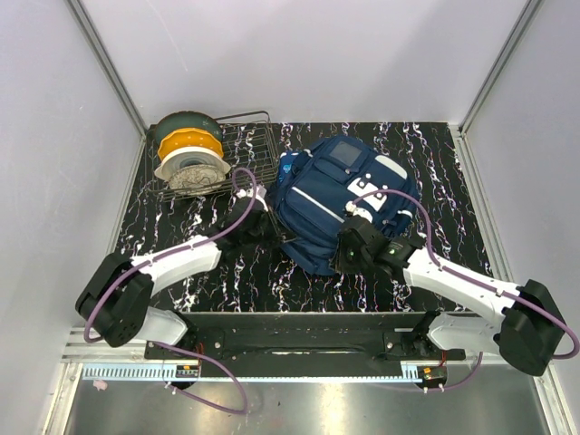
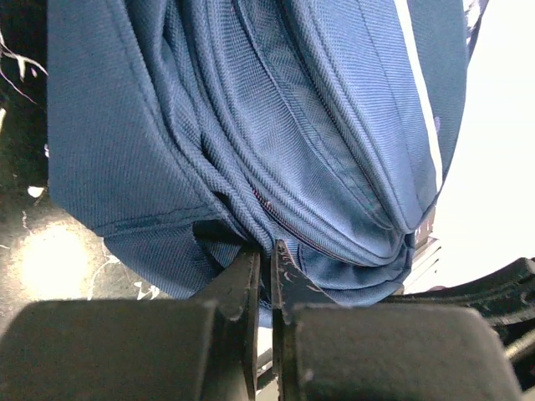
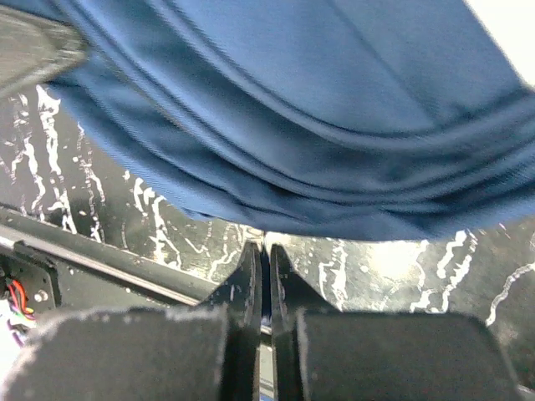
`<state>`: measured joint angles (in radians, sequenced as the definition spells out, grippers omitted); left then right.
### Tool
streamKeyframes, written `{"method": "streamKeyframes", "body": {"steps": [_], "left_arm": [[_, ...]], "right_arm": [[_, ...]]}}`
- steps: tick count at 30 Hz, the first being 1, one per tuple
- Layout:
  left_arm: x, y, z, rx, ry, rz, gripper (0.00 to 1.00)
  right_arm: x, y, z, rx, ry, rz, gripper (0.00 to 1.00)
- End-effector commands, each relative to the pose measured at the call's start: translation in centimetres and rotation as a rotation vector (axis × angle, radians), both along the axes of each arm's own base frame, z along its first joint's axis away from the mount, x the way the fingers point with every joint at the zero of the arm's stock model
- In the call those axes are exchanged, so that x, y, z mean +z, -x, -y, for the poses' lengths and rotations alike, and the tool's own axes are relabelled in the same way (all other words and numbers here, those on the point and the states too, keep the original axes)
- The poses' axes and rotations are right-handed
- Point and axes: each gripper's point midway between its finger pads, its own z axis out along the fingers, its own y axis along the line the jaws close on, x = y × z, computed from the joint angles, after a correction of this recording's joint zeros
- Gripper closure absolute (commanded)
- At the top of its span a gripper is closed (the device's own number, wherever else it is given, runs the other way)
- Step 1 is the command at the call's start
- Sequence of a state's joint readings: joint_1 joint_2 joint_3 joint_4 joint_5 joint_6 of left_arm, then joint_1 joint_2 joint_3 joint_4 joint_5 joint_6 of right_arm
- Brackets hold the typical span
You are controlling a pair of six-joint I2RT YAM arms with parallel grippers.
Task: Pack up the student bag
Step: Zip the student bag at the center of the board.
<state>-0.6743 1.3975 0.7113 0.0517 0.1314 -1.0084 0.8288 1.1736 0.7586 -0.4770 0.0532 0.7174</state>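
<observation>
The left fingers (image 2: 241, 288) are pressed together at a fold beside the zip of the student bag (image 1: 313, 213) (whether cloth is caught between them I cannot tell). The right fingers (image 3: 248, 271) are closed on its near edge. The bag lies mid-worktop (image 1: 272, 276), an arm on either side, seemingly so it can be steadied and opened.
</observation>
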Motion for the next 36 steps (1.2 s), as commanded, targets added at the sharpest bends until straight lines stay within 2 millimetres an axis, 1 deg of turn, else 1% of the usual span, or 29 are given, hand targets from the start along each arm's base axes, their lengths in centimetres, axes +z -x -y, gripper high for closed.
{"method": "streamKeyframes", "body": {"steps": [1, 2, 3, 4, 5, 6, 7, 9, 10, 12, 14, 17, 18, 19, 20, 21, 24, 25, 27, 28, 29, 31, 32, 34, 36], "left_arm": [[7.7, -3.7, -0.8, 0.019, 0.094, 0.235, 1.0], [8.7, -3.6, -0.9, 0.003, 0.11, 0.247, 1.0], [9.3, -4.1, -1.5, 0.01, 0.114, 0.259, 1.0], [10.8, -4.2, -1.4, -0.01, 0.143, 0.276, 1.0], [11.7, -4.3, -1.6, -0.015, 0.156, 0.295, 1.0], [12.4, -4.6, -2.1, -0.014, 0.154, 0.311, 1.0], [13.7, -4.9, -2.1, -0.026, 0.166, 0.33, 1.0], [14.6, -5.1, -2.6, -0.038, 0.16, 0.348, 1.0], [15.8, -5.3, -2.5, -0.048, 0.171, 0.369, 1.0], [16.6, -5.4, -2.9, -0.052, 0.17, 0.382, 1.0], [17.6, -5.4, -3.1, -0.06, 0.186, 0.4, 1.0], [18.4, -5.3, -3.3, -0.07, 0.189, 0.413, 1.0], [18.7, -5.3, -3.4, -0.074, 0.188, 0.427, 1.0], [19.0, -5.2, -3.4, -0.08, 0.192, 0.432, 1.0], [19.2, -5.1, -3.4, -0.084, 0.193, 0.438, 1.0], [18.9, -5.0, -3.6, -0.088, 0.186, 0.425, 1.0], [19.1, -4.7, -3.7, -0.101, 0.191, 0.43, 1.0], [19.2, -4.6, -3.7, -0.107, 0.193, 0.431, 1.0], [19.2, -4.6, -3.7, -0.109, 0.193, 0.434, 1.0], [19.1, -4.5, -3.6, -0.118, 0.196, 0.431, 1.0], [18.9, -4.5, -3.5, -0.122, 0.196, 0.426, 1.0], [19.0, -4.2, -3.3, -0.139, 0.207, 0.425, 1.0], [19.1, -4.1, -3.3, -0.143, 0.209, 0.425, 1.0], [19.1, -4.0, -3.3, -0.146, 0.211, 0.426, 1.0], [19.1, -4.0, -3.4, -0.145, 0.21, 0.429, 1.0]], "right_arm": [[-1.3, -1.0, 4.4, -0.225, 0.141, 0.012, 1.0], [-1.7, -0.7, 5.4, -0.264, 0.157, -0.001, 1.0], [-1.9, -0.7, 5.9, -0.324, 0.146, -0.014, 1.0], [-2.4, -0.9, 7.2, -0.378, 0.148, -0.027, 1.0], [-1.9, -1.1, 7.5, -0.416, 0.113, -0.023, 1.0], [-1.9, -1.2, 8.2, -0.445, 0.105, -0.022, 1.0], [-2.2, -1.5, 9.3, -0.488, 0.105, -0.025, 1.0], [-1.7, -1.8, 10.3, -0.534, 0.074, -0.006, 1.0], [-1.9, -1.7, 10.9, -0.553, 0.076, -0.008, 1.0], [-1.8, -2.0, 11.8, -0.596, 0.06, -0.004, 1.0], [-2.2, -2.1, 12.7, -0.638, 0.065, -0.015, 1.0], [-3.0, -2.2, 14.0, -0.69, 0.081, -0.036, 1.0], [-3.1, -2.4, 15.0, -0.731, 0.082, -0.041, 1.0], [-3.3, -2.5, 15.3, -0.743, 0.077, -0.047, 1.0], [-3.2, -2.7, 15.6, -0.753, 0.067, -0.037, 1.0], [-3.1, -3.1, 16.3, -0.785, 0.057, -0.034, 1.0], [-2.5, -3.9, 16.9, -0.828, 0.018, -0.004, 1.0], [-2.2, -4.6, 17.3, -0.853, 0.005, 0.014, 1.0], [-2.1, -5.3, 17.6, -0.859, 0.001, 0.024, 1.0], [-1.9, -6.1, 17.5, -0.848, -0.023, 0.041, 1.0], [-2.3, -6.3, 17.7, -0.855, -0.011, 0.03, 1.0], [-2.5, -7.0, 17.6, -0.849, -0.02, 0.034, 1.0], [-3.2, -7.2, 18.0, -0.852, -0.001, 0.016, 1.0], [-3.4, -7.7, 17.9, -0.845, -0.009, 0.011, 1.0], [-4.2, -7.7, 18.0, -0.839, 0.002, -0.009, 1.0]]}}
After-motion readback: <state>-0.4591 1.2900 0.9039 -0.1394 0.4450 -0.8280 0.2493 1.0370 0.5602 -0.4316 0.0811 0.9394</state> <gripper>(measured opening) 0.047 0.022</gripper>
